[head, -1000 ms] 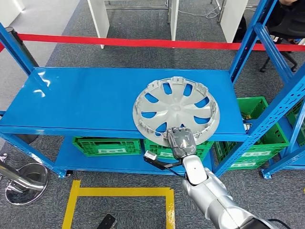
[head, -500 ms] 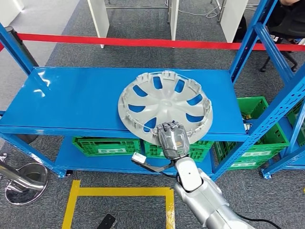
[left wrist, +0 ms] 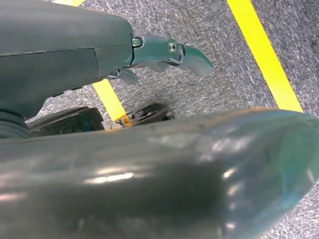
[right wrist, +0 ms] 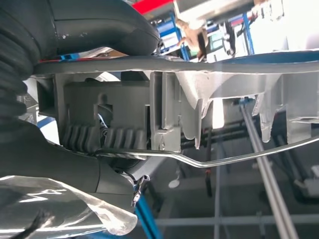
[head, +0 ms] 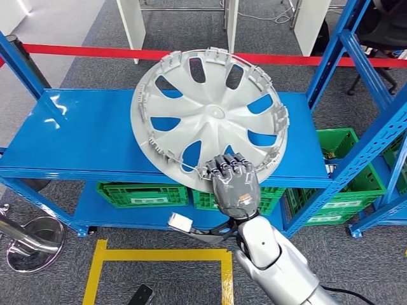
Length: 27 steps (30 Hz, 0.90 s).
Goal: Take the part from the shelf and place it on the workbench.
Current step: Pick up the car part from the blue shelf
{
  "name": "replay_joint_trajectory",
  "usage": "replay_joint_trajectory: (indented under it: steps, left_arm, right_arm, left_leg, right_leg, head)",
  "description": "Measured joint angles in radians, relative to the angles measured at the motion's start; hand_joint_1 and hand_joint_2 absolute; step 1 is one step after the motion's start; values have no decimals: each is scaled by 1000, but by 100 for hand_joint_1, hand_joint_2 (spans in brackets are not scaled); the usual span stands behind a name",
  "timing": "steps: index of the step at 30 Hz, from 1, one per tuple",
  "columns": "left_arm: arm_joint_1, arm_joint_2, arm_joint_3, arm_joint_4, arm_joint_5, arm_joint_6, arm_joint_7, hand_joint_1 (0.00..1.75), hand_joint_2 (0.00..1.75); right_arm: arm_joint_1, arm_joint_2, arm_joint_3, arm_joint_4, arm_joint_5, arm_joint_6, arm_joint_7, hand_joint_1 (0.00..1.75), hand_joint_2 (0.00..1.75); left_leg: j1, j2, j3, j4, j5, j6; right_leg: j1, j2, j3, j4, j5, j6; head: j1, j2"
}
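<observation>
Here the blue shelf (head: 96,136) is spanning the head view, with green crates (head: 142,194) sitting on its lower level. Above it, the silver part (head: 211,117), a spoked wheel cover, is tilting up off the shelf top, its far edge raised. The right hand (head: 233,184) is gripping its near rim, fingers curling over the edge. The left hand (left wrist: 165,52) is hanging over grey floor with yellow tape (left wrist: 263,55); I cannot tell how its fingers are lying.
</observation>
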Motion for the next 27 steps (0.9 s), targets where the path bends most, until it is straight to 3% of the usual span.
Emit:
replay_joint_trajectory:
  steps: [12,17,27]
  left_arm:
    - [0,1,8,0,0,-13,10,0,0]
    - [0,1,12,0,4,-4,35,0,0]
    - [0,3,29,0,15,3,73,0,0]
  right_arm:
    - [-23,-46,108,-58,0,1,13,175,175]
    - [-34,-46,144,-18,1,3,-23,175,175]
    - [-75,-46,199,43,1,3,-5,175,175]
  left_leg:
    - [0,0,0,0,0,0]
    - [0,0,0,0,0,0]
    - [0,0,-1,0,0,0]
  right_leg:
    - [0,0,0,0,0,0]
    - [0,0,0,0,0,0]
    - [0,0,0,0,0,0]
  head:
    - [0,0]
    - [0,0]
    - [0,0]
